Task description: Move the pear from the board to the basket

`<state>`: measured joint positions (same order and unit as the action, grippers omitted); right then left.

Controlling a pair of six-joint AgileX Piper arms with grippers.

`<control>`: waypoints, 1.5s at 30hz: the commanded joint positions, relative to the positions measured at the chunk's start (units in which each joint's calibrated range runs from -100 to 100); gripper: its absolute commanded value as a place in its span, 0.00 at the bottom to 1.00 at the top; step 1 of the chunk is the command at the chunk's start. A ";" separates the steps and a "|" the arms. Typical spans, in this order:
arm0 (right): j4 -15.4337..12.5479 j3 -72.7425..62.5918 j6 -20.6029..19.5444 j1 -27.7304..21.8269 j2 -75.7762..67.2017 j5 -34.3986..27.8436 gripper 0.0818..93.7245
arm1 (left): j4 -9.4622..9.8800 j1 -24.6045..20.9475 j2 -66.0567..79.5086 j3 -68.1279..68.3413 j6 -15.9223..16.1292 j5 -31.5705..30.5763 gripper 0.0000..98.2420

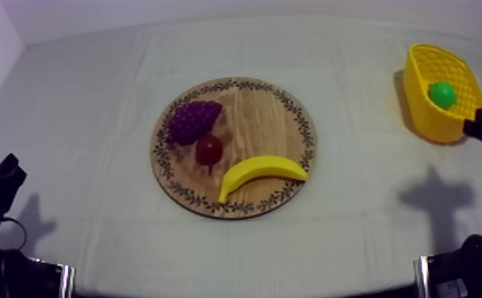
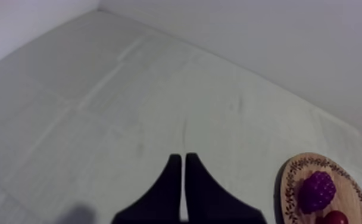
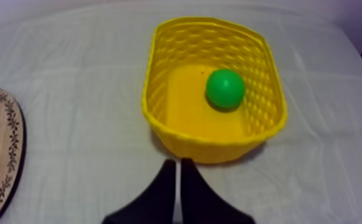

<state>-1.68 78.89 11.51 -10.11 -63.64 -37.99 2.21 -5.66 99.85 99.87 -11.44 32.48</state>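
The left gripper has its two black fingers pressed together as a narrow wedge above the grey-white cloth, well apart from the round wooden board. On the board, inside its patterned rim, sits the bunch of grapes. The small red fruit lies just beside them.

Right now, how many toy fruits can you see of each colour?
Purple: 1, the bunch of grapes on the wooden board
Red: 1, the small red fruit on the board
Yellow: 1, the banana on the board
Green: 1, the pear in the yellow basket
Total: 4
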 commanded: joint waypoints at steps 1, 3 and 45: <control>-0.11 3.02 0.72 -0.70 -13.43 -2.72 0.02 | 0.02 -0.02 -0.02 0.02 -0.02 0.01 0.00; 0.21 4.87 0.99 -0.91 -16.77 -4.93 0.03 | 0.02 -0.02 -0.02 0.02 0.00 0.01 0.00; 0.58 20.88 -0.31 0.61 -32.12 -0.34 0.00 | 0.02 -0.02 -0.02 0.02 -0.01 0.01 0.00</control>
<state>-1.09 99.75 11.13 -9.49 -95.72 -38.42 2.21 -5.66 99.85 99.87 -11.44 32.48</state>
